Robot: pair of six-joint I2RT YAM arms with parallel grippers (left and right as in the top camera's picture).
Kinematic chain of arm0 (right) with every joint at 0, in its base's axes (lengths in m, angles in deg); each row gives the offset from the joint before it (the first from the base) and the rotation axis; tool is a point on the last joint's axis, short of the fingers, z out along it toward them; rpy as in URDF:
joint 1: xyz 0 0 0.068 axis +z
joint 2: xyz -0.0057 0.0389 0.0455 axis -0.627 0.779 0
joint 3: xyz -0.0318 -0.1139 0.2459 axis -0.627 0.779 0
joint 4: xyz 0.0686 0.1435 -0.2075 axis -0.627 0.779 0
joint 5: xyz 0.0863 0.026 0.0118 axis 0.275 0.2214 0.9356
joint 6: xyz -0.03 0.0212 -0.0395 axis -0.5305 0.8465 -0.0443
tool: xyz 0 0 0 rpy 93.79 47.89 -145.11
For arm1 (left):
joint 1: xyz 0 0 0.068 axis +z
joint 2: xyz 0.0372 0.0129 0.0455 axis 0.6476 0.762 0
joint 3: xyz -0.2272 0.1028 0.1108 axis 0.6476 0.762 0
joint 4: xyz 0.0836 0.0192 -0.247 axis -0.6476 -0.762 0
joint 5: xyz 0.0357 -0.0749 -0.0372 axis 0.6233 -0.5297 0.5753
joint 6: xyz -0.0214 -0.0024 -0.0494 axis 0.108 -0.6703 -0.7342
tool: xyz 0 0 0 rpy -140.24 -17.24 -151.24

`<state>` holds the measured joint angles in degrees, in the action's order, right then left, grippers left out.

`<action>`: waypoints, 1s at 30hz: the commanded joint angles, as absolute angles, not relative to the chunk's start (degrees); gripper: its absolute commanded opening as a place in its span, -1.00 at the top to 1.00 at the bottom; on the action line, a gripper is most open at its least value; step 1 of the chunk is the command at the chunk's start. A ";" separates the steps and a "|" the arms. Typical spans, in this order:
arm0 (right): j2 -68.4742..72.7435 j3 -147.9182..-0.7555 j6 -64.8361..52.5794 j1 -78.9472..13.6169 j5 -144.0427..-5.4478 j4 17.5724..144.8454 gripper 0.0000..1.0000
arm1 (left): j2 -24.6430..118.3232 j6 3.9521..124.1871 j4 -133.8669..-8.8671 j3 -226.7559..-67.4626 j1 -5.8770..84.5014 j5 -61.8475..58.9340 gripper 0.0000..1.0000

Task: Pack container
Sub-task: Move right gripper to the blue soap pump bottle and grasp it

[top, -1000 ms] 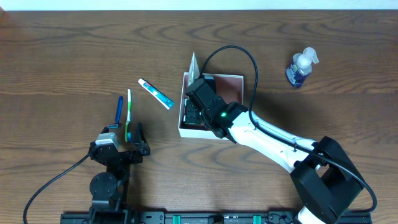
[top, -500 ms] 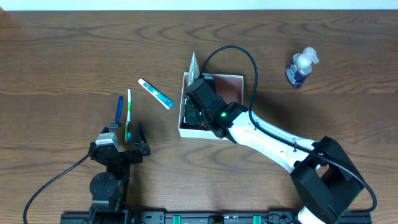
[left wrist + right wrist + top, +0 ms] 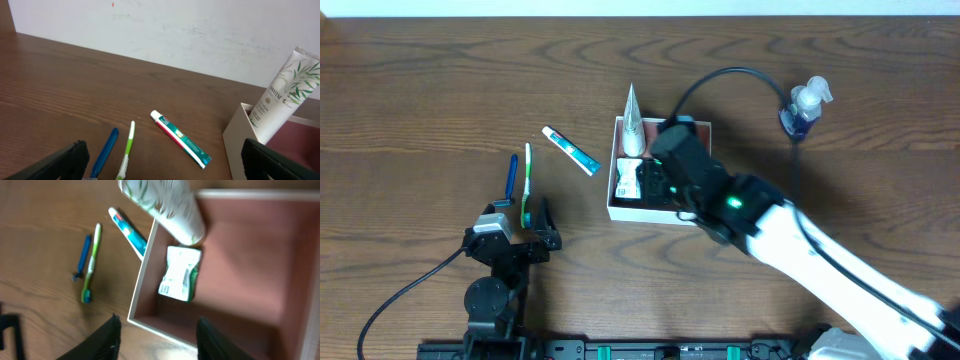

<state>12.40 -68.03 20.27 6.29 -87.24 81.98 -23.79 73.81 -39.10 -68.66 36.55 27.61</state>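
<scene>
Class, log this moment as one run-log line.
in container: tube, packet | right tool: open above it | left tool: open | outside: toothpaste, toothbrush, razor, spray bottle

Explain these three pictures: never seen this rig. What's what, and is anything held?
Two robot arms work at a wooden table, each ending in two fingers. One picture looks down from above; the other two come from cameras on the left and right wrists. The left fingers are open and empty, near a green toothbrush, a blue-handled tool and a toothpaste tube. The right fingers, also open and empty, hang above the container. It holds a Pantene tube leaning in a corner and a small white-and-green packet. A small bottle stands off to the side.
</scene>
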 commanded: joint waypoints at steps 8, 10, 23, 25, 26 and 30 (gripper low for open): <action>0.29 -69.04 12.69 -4.55 -96.66 87.86 -0.26 | -23.77 75.01 -41.22 -67.46 36.66 28.07 -0.96; 0.33 -69.06 10.64 -9.27 -95.39 87.95 -0.29 | -23.77 75.01 -41.22 -67.46 36.66 28.05 -0.96; 3.37 -74.85 -12.03 -37.81 -79.35 85.46 -0.40 | -23.77 74.99 -41.22 -67.46 36.66 28.07 -0.96; 4.75 -75.13 -16.18 -39.56 -78.17 84.76 -0.54 | -23.77 75.01 -41.22 -67.46 36.66 28.07 -0.96; 5.71 -75.20 -17.91 -40.19 -78.23 84.56 -0.64 | -23.77 75.01 -41.22 -67.46 36.66 28.07 -0.96; 10.82 -75.24 -21.21 -42.03 -77.62 82.90 -0.86 | -23.77 75.01 -41.22 -67.46 36.66 28.07 -0.96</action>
<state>7.00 -74.72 -14.48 -40.68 -80.35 83.45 -23.79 73.83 -39.10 -68.66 36.55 27.61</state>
